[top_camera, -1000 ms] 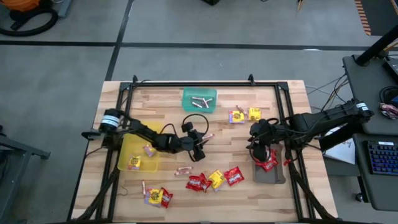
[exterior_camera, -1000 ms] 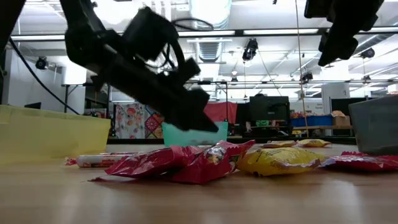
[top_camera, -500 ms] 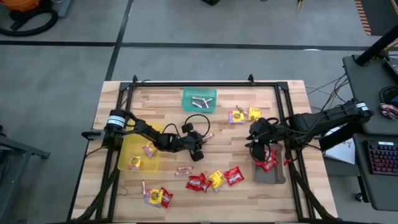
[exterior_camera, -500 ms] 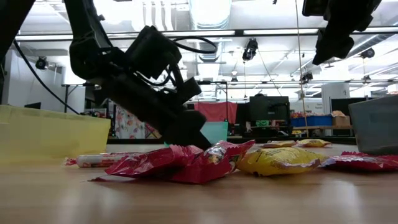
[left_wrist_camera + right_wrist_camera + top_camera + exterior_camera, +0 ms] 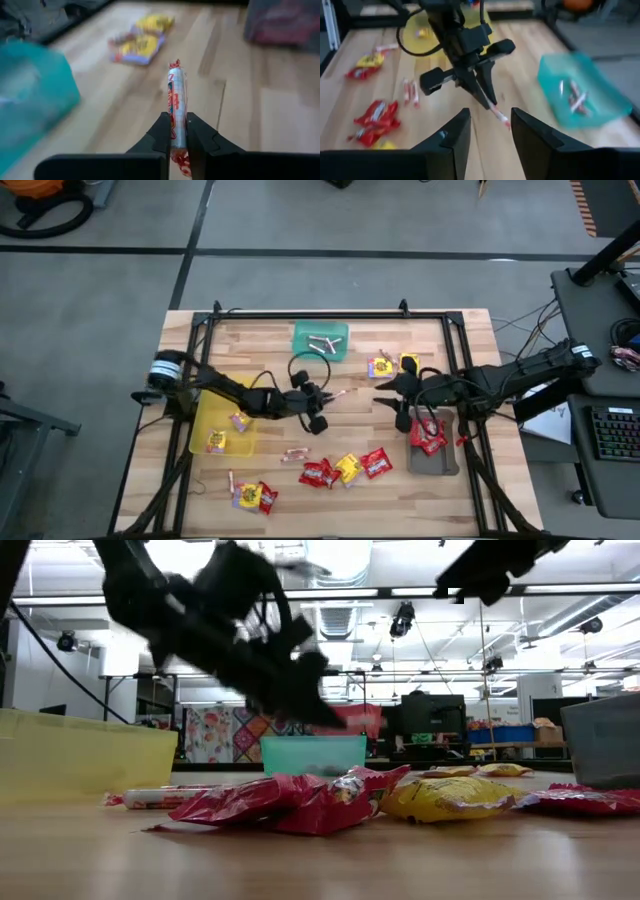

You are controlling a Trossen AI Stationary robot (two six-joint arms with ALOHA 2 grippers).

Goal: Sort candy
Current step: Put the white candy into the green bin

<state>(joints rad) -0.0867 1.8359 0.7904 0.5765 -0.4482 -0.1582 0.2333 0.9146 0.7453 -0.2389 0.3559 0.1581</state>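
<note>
My left gripper (image 5: 327,397) is over the middle of the table, shut on one candy, a pinkish-silver twisted roll (image 5: 176,100). My right gripper (image 5: 390,402) hangs open to the right of it, left of the grey tray (image 5: 445,465), and points at the left gripper with nothing between its fingers (image 5: 451,135). More candy lies on the table: red and yellow packets (image 5: 345,468) near the front, yellow packets (image 5: 392,365) farther back, and four rolls (image 5: 295,453). My left gripper pinches the roll's rear part (image 5: 175,131) between its two fingers. The fingers come slanting from the table's left and lie along the roll. Most of the roll sticks out past the fingertips (image 5: 496,111), lifted clear of the table.
A green tray (image 5: 320,340) holding rolls stands at the back middle. A yellow tray (image 5: 205,442) with yellow packets is at the left, and the grey tray holds red packets. More packets (image 5: 250,495) lie at the front left. A black frame (image 5: 300,315) borders the table.
My left gripper has gone down to the table, shut on the roll and risen, lifting it clear of the table. My right gripper has tipped up from pointing down over the grey tray, so that it points toward the table's left.
</note>
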